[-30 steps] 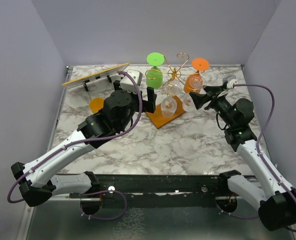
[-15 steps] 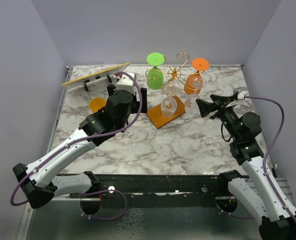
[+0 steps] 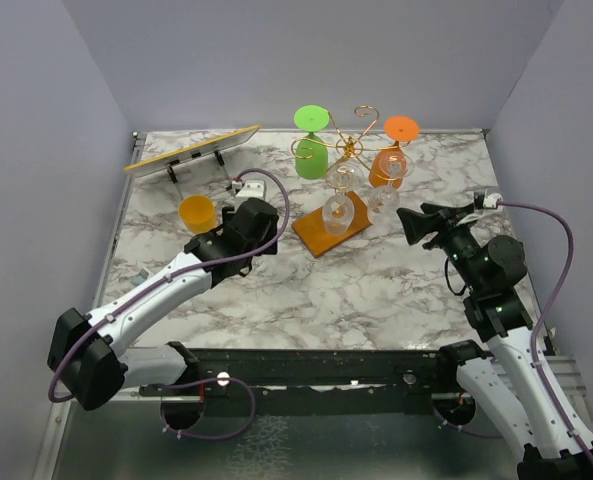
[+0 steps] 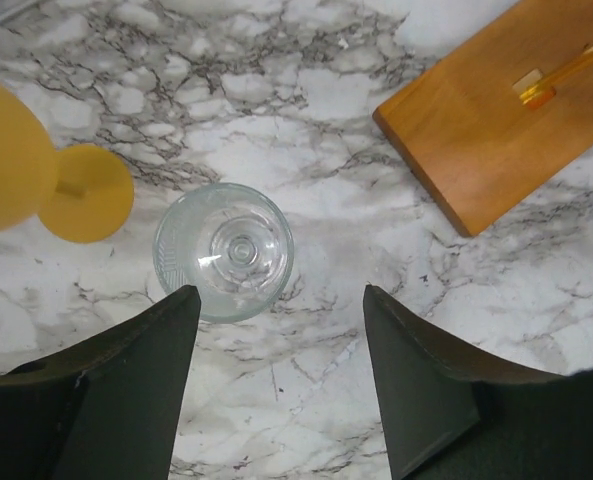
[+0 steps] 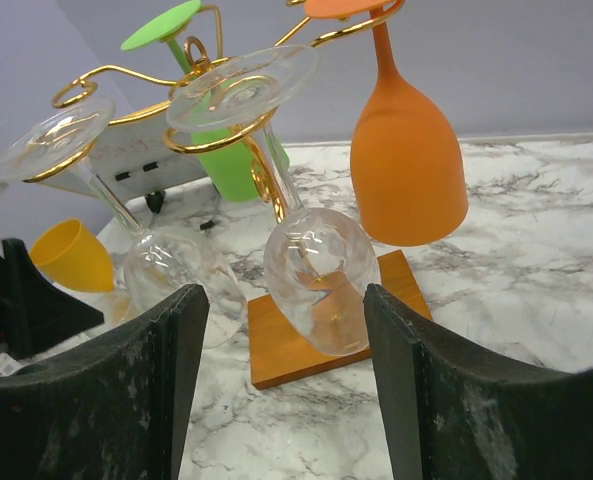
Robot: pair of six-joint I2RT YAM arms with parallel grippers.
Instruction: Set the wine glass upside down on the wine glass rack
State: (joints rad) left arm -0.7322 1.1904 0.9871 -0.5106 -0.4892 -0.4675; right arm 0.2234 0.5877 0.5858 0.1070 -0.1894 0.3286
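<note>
Left claw (image 4: 281,310) is spread wide with nothing in it, angled down at the bench (image 4: 326,420). The wine glass (image 4: 224,250) stands upright on the marble just past my fingertips, left of the middle and toward the far edge. One finger (image 4: 126,390) overlaps its rim in the wrist view, so I honestly can't tell if I'm brushing it. From overhead I can't pick it out at all, since my wrist sits over that spot. Just beside it is a yellow glass (image 4: 16,160), cut off by the frame edge, but it's standing upright. The wine glass rack (image 3: 316,238) is at the far middle of the bench, and only a corner of its base shows in my left view. Right claw (image 5: 281,300) is also open and empty, facing the rack but apart from it. Two clear glasses (image 5: 316,265) and an orange glass (image 5: 406,170) hang there foot-up, a green glass (image 5: 231,150) sits mostly hidden behind them, and the wire top is cropped.
</note>
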